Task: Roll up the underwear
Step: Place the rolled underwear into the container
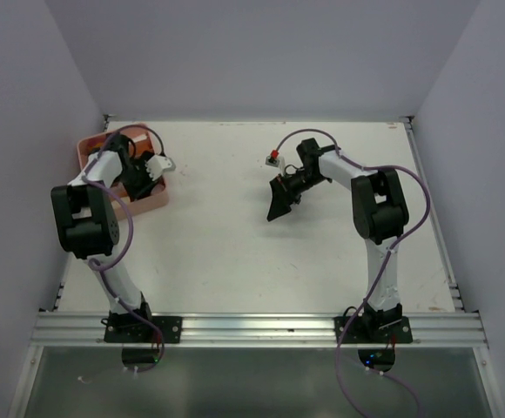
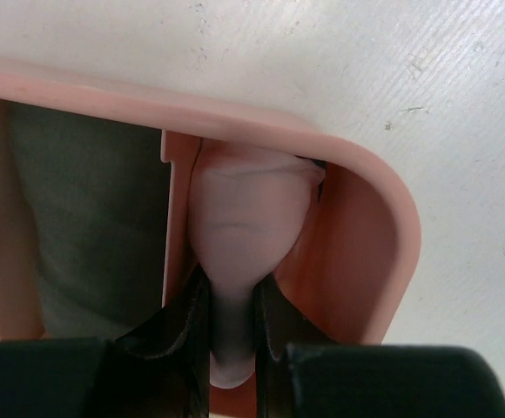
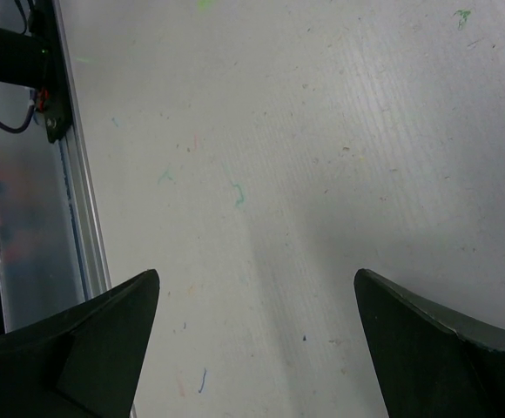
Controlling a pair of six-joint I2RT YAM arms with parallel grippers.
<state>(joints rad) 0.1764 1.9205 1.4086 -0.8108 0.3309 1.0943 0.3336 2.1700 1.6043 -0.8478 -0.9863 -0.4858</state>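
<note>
The pale pink underwear (image 2: 248, 209) sits bunched in the right-hand compartment of the pink tray (image 2: 383, 218). My left gripper (image 2: 232, 287) is shut on its lower end, inside the tray. The dark olive-brown underwear (image 2: 96, 209) lies in the compartment to the left, behind a divider. In the top view my left gripper (image 1: 141, 172) is down in the tray (image 1: 151, 204) at the far left, and the arm hides most of both garments. My right gripper (image 1: 280, 198) is open and empty over bare table, as the right wrist view (image 3: 257, 274) shows.
A small camera with a red plug is mounted on the right gripper. An aluminium rail (image 1: 252, 326) runs along the near edge and shows in the right wrist view (image 3: 70, 200). Walls close in the table on three sides.
</note>
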